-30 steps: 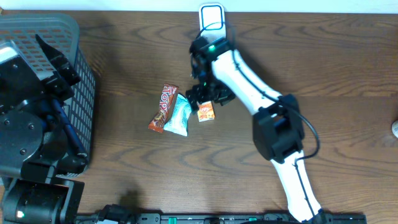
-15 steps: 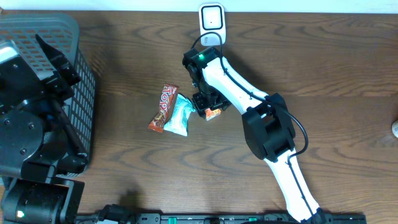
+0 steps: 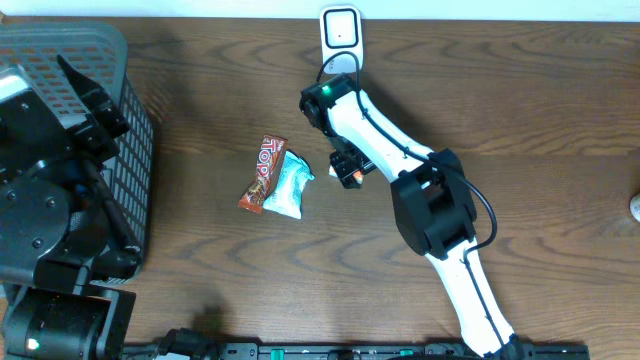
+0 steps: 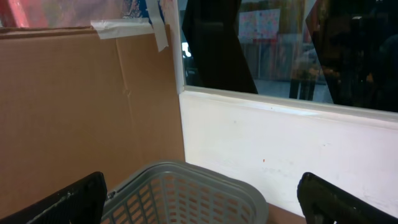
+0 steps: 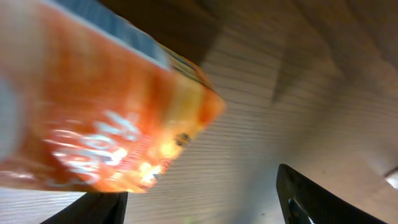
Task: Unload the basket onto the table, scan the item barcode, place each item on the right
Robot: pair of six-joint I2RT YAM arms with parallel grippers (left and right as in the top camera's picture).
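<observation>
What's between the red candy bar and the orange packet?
Overhead view: a pale blue packet, touching the red candy bar; then bare table up to the orange packet.

table (image 3: 560, 120): dark grained wood, matt | basket (image 3: 135, 150): grey plastic lattice | orange packet (image 5: 93, 118): glossy print | red wrapper (image 3: 262, 173): shiny film

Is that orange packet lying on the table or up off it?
Off it, apparently: the orange packet looms blurred and close in the right wrist view, with the table sharper, farther behind.
</observation>
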